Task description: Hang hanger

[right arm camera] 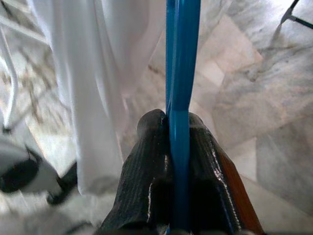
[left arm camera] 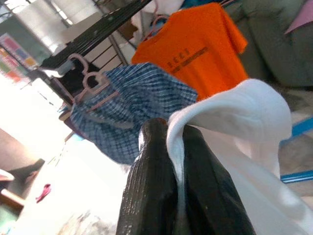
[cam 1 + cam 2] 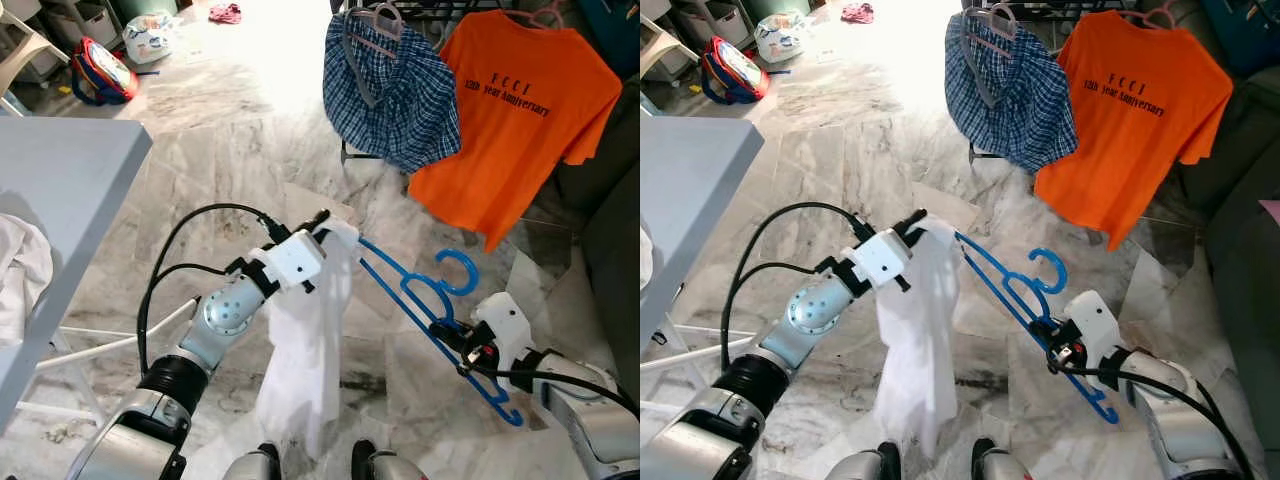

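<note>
My right gripper [image 3: 448, 330] is shut on a blue plastic hanger [image 3: 420, 300], held low at the right with its hook [image 3: 458, 270] pointing up. The hanger's far arm runs into a white garment [image 3: 305, 360] that hangs down in front of me. My left gripper [image 3: 318, 222] is shut on the top edge of that white garment [image 2: 234, 117], close to the hanger's tip. In the right wrist view the blue hanger [image 1: 182, 73] sits pinched between the black fingers [image 1: 146, 176]. A clothes rack stands ahead with a blue plaid garment [image 3: 395, 95] and an orange T-shirt [image 3: 510, 110] on pink hangers [image 3: 380, 22].
A grey table [image 3: 60, 200] with white cloth [image 3: 20, 270] on it stands at my left. A dark sofa [image 3: 610, 230] is at the right. Bags [image 3: 100, 70] and a red cloth [image 3: 226, 13] lie far off on the marble floor [image 3: 220, 150].
</note>
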Controlling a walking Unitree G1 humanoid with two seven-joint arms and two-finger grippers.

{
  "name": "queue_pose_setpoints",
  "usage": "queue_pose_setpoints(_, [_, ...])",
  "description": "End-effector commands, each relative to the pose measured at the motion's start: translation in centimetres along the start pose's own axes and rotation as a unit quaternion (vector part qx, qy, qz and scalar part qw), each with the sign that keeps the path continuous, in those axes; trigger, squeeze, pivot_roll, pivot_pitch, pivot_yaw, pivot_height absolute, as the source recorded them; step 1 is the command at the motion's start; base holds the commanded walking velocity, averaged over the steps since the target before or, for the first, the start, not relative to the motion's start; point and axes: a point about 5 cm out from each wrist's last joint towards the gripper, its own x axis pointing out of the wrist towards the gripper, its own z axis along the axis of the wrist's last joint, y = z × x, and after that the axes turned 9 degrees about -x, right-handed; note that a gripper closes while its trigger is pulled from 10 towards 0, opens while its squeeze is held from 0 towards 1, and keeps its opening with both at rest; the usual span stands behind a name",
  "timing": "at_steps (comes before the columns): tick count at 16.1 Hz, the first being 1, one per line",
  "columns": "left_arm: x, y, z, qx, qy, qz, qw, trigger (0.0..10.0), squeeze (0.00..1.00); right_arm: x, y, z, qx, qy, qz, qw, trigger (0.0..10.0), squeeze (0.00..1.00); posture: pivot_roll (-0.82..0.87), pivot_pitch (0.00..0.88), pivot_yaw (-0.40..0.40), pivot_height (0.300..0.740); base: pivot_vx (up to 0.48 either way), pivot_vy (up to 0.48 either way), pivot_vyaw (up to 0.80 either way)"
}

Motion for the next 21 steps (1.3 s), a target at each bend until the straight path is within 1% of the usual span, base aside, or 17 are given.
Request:
queue_pose_setpoints(1, [-0.2,0.8,-0.2,0.020,0.005,0.016,1.000,10.0,0.00,-0.4,0.5,-0.5,-0.021,0.019,0.020,0.999,10.0,0.00,0.01,0.211,0.042,0.740,0.000,0.000,0.00])
queue_pose_setpoints(4, [-0.4,1.2,-0.3,0.024,0.007,0.027,0.999,10.0,0.00,-0.9,1.1,-1.4,-0.032,0.045,0.049,0.997,10.0,0.00,0.01,0.213,0.046,0.740,0.000,0.000,0.00])
queue_pose_setpoints(6, [-0.4,1.4,-0.3,0.025,0.006,0.031,0.999,10.0,0.00,-1.2,2.0,-2.1,-0.057,0.074,0.085,0.992,10.0,0.00,0.01,0.214,0.049,0.740,0.000,0.000,0.00])
queue_pose_setpoints(8, [-0.3,1.4,-0.3,0.024,0.003,0.026,0.999,10.0,0.00,-1.1,2.4,-1.7,-0.045,0.058,0.095,0.993,10.0,0.00,0.01,0.214,0.052,0.740,0.000,0.000,0.00])
queue_pose_setpoints(9, [-0.2,1.4,-0.1,0.020,-0.004,0.024,1.000,10.0,0.00,-1.0,2.3,-1.7,-0.051,0.060,0.086,0.993,10.0,0.00,0.01,0.213,0.055,0.740,0.000,0.000,0.00])
queue_pose_setpoints(11, [-0.1,1.5,0.1,0.021,-0.008,0.024,0.999,10.0,0.00,-1.2,2.6,-2.0,-0.054,0.070,0.101,0.991,10.0,0.00,0.01,0.215,0.058,0.740,0.000,0.000,0.00])
queue_pose_setpoints(12, [-0.1,1.7,0.0,0.021,-0.007,0.024,0.999,10.0,0.00,-1.5,2.8,-2.4,-0.061,0.085,0.115,0.988,10.0,0.00,0.02,0.215,0.060,0.740,0.000,0.000,0.00])
queue_pose_setpoints(13, [-0.2,1.7,-0.1,0.021,-0.002,0.023,1.000,10.0,0.00,-2.0,2.8,-3.1,-0.085,0.118,0.126,0.981,10.0,0.00,0.02,0.215,0.063,0.740,0.000,0.000,0.00])
queue_pose_setpoints(14, [-0.3,1.7,-0.2,0.021,0.002,0.021,1.000,10.0,0.00,-2.4,2.5,-3.8,-0.121,0.152,0.126,0.973,10.0,0.00,0.02,0.215,0.064,0.740,0.000,0.000,0.00])
queue_pose_setpoints(15, [-0.3,1.7,-0.4,0.022,0.008,0.017,1.000,10.0,0.00,-2.7,1.1,-4.4,-0.165,0.184,0.086,0.965,10.0,0.00,0.02,0.215,0.065,0.740,0.000,0.000,0.00])
queue_pose_setpoints(16, [-0.4,1.5,-0.7,0.022,0.019,0.012,0.999,10.0,0.00,-2.5,-0.6,-3.9,-0.177,0.170,0.020,0.969,10.0,0.00,0.02,0.215,0.065,0.740,0.000,0.000,0.00])
queue_pose_setpoints(17, [-0.4,1.4,-0.9,0.021,0.025,0.011,0.999,10.0,0.00,-2.2,-1.3,-3.3,-0.165,0.150,-0.016,0.975,10.0,0.00,0.02,0.215,0.066,0.740,0.000,0.000,0.00])
queue_pose_setpoints(18, [-0.7,0.9,-1.5,0.019,0.040,0.003,0.999,10.0,0.00,-2.0,-1.3,-2.2,-0.147,0.109,-0.019,0.983,10.0,0.00,0.01,0.215,0.066,0.740,0.000,0.000,0.00])
queue_pose_setpoints(19, [-1.0,0.2,-2.0,0.013,0.051,-0.007,0.999,10.0,0.00,-2.0,-0.9,-1.4,-0.132,0.074,-0.009,0.988,10.0,0.00,0.01,0.216,0.066,0.740,0.000,0.000,0.00])
queue_pose_setpoints(20, [-1.4,-0.4,-2.6,0.006,0.065,-0.013,0.998,10.0,0.00,-2.4,-0.1,-0.5,-0.123,0.051,0.028,0.991,10.0,0.00,0.01,0.216,0.066,0.740,0.000,0.000,0.00])
queue_pose_setpoints(21, [-1.5,-0.5,-2.7,0.005,0.068,-0.016,0.998,10.0,0.00,-2.5,0.0,-0.3,-0.124,0.047,0.039,0.990,10.0,0.00,0.01,0.217,0.065,0.740,0.000,0.000,0.00])
